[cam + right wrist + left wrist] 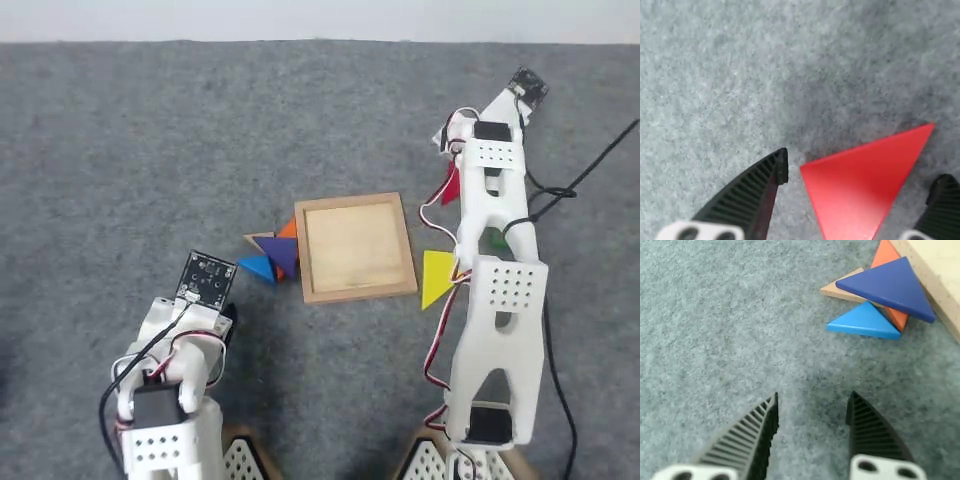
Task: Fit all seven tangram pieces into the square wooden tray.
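Note:
The square wooden tray (312,222) lies mid-table with nothing in it. Against its left side sits a pile: a dark blue triangle (890,286) on top of an orange piece (884,255) and a tan piece (840,288), with a light blue triangle (863,322) beside them. My left gripper (812,412) hangs open over bare carpet a short way from that pile. A yellow triangle (436,276) lies right of the tray. My right gripper (860,182) is open, its fingers on either side of a red triangle (862,182) on the carpet. A green piece (496,240) peeks from under the right arm.
Grey carpet covers the whole table. The right arm (497,300) stretches along the tray's right side, over the yellow and green pieces. Arm bases stand at the near edge.

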Controlling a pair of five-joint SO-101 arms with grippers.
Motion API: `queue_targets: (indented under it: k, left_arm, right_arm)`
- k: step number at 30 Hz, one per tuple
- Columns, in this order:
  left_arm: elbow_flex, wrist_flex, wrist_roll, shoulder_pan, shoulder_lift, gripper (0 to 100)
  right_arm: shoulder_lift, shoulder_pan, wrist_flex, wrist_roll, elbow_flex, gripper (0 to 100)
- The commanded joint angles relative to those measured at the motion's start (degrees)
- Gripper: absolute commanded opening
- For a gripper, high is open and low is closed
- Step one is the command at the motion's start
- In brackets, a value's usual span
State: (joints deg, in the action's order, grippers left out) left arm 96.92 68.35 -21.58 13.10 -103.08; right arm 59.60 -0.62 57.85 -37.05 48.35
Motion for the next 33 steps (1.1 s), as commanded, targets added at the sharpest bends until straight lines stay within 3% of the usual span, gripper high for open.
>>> queue_targets:
  k: [1,7,10,15,23,28,33]
  left_arm:
    - [-0.5,0.4,-0.7,0.4,-0.9,21]
    - [-0.5,0.4,-0.7,0.4,-0.9,21]
    - [-0.5,0.4,-0.7,0.4,-0.9,21]
    - [-0.5,0.4,-0.7,0.4,-0.9,21]
    - [-0.5,0.4,-0.7,0.4,-0.9,21]
    - [-0.5,0.4,-0.7,0.4,-0.9,21]
    - [-0.5,0.4,-0.7,0.4,-0.9,21]
  right_arm:
    - [1.3,-2.8,5.1,1.2,4.5,41.5]
    - [3.8,-2.8,12.7,1.7,9.4,25.0]
    - [5.6,-2.8,14.3,6.1,11.4,17.1]
    - [7.2,-2.5,20.9,9.3,14.6,17.0]
    - [7.3,0.8,39.2,25.2,20.8,16.9]
    - [7.1,0.5,42.1,21.7,28.9,16.9]
    - [7.9,0.5,36.4,11.3,38.1,17.0]
